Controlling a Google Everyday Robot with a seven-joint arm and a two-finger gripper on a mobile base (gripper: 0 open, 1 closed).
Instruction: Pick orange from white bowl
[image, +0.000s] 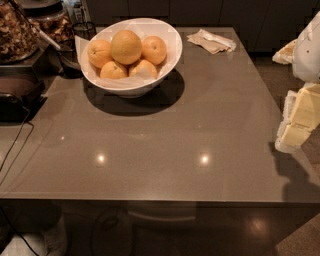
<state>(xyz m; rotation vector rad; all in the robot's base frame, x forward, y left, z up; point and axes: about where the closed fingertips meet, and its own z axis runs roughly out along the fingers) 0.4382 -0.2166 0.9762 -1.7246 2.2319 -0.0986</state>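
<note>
Frankly, my cream pincer (298, 120) (edge-cropped; its grip I cannot tell) hangs far from the big pale orange (126, 46) in the glossy white bowl (173, 44).

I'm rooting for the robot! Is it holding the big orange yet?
No, the orange sits in the white bowl among smaller fruits, while the gripper is far off at the table's edge.
</note>
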